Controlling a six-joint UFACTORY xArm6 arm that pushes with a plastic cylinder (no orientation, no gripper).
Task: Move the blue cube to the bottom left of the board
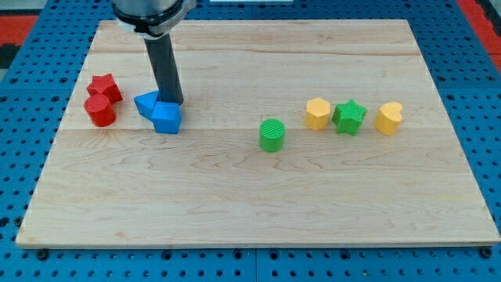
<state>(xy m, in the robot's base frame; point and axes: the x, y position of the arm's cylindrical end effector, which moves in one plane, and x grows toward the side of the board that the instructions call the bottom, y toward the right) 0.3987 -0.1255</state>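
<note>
Camera view: a pale wooden board point(258, 180) lies on a blue perforated desk point(485, 117), seen from above and slightly from the front. A straight dark rod comes down from the arm at the view's top left, and my tip point(174, 102) rests on the board. This arm carries no jaws, so there is no clenched or released state to tell.

Two blue blocks sit touching each other left of the board's centre. The blue cube point(167, 118) is the nearer one, standing just at 7 o'clock of my tip and almost touching it. The second blue block point(145, 103), of unclear shape, lies at 10 o'clock of the cube, directly at 9 o'clock of my tip.

Further toward 9 o'clock, near the board's left edge, a red star point(104, 88) sits touching a red cylinder point(100, 113), which lies just at 6 o'clock of it.

Near the board's middle stands a green cylinder point(272, 135), well apart from the blue pair. At 2 o'clock of it runs a row of three: a yellow block point(318, 113), a green star point(349, 117) touching it, then another yellow block point(388, 118) near the right edge.
</note>
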